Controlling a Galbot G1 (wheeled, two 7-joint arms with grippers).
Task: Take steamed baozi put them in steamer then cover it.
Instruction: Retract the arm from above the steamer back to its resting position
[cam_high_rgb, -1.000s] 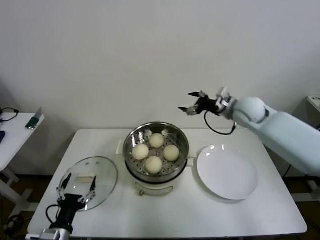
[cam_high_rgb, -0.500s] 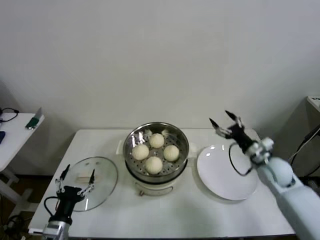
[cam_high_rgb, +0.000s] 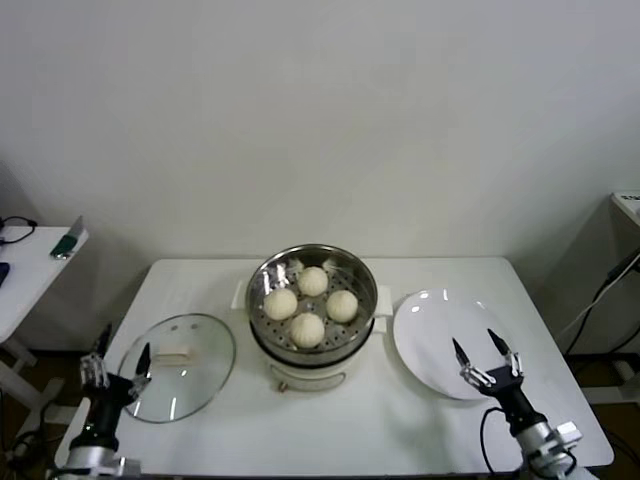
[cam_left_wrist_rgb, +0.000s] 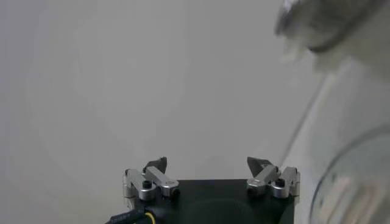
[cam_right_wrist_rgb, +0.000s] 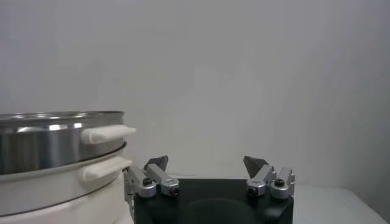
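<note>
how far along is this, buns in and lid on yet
Done: all four baozi sit in the steamer, and the plate is bare. In hand: nothing; the left tool and right tool are both open and raised at the table's near edge. Left: the cover lies beside the steamer, not on it.

You have one white table (cam_high_rgb: 330, 430) carrying everything, with the steamer (cam_high_rgb: 313, 308) standing on its white pot base at the table's middle. To the robot's left of the steamer the glass cover (cam_high_rgb: 180, 366) lies flat on the tabletop, apart from it. To the robot's right of the steamer a white plate (cam_high_rgb: 445, 340) lies just beside the base.
</note>
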